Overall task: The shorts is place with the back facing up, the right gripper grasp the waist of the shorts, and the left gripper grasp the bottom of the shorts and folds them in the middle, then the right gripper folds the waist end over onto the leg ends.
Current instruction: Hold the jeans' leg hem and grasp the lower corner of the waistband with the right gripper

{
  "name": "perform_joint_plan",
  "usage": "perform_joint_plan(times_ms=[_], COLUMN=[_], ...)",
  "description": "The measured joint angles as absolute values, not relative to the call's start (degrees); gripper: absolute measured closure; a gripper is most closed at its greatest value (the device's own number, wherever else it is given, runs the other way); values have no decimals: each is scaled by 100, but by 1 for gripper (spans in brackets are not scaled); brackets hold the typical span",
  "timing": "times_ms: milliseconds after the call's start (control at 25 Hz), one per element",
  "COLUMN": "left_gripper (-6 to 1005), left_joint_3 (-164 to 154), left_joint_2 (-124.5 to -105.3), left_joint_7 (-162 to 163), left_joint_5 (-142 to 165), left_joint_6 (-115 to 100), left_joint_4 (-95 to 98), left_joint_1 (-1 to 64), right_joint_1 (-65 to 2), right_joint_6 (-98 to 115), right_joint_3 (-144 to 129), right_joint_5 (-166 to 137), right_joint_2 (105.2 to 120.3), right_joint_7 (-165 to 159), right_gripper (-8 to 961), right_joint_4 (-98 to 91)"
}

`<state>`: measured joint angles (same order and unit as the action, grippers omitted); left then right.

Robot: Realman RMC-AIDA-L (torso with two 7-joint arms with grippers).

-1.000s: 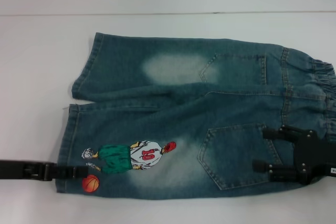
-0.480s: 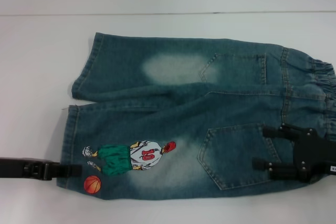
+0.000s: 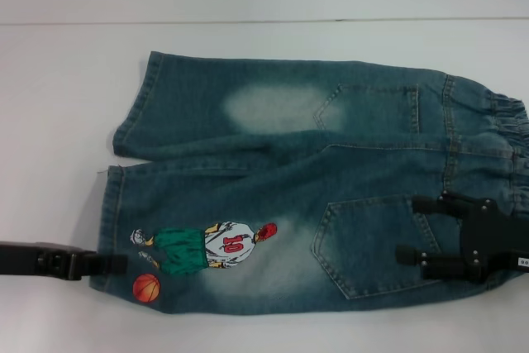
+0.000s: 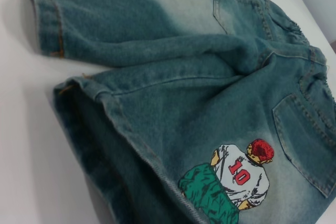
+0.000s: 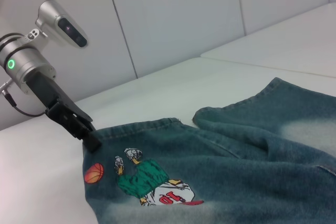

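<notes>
A plain lab or test bench: a bare white tabletop backed, at twelve o'clock, by a white panelled wall with thin vertical seams.

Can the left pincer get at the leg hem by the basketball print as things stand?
Probably yes. The left pincer is already at the hem edge of the shorts, beside the orange basketball print, with only bare table around it. Whether it has closed on the cloth is unclear.

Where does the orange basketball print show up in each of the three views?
Head view: the orange basketball print sits low on the near leg, beside the left claw.
Left wrist view: not in it.
Right wrist view: ball just below the left claw.
Shared landmark: the number 10 player print.
</notes>
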<state>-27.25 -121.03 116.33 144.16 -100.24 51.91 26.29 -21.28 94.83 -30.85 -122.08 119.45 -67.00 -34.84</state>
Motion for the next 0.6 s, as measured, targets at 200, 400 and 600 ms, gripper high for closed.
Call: perform_joint_plan(times_ms=[200, 400, 600], left_gripper=[879, 925, 921], left_joint_3=[-2710, -2713, -2703], left_joint_2=[-12107, -12116, -12136], left_joint_7=[11661, 11685, 11745], left_joint_5=[14411, 14422, 14417], left_joint_6=[-10012, -10005, -10039], left_joint_4=[5245, 5247, 5262], left_joint_1=[2662, 2697, 2711], right_joint_1=[-2127, -2125, -2051], right_joint_6=[9470, 9470, 9440], right_joint_3=[-3083, -2956, -2276], right_joint_5=[-12208, -12186, -11892], right_joint_2=[11945, 11944, 11914], right_joint_7=[-6701, -6707, -7472], right_gripper=[11, 11, 12], right_joint_4=[-3495, -3501, -3489])
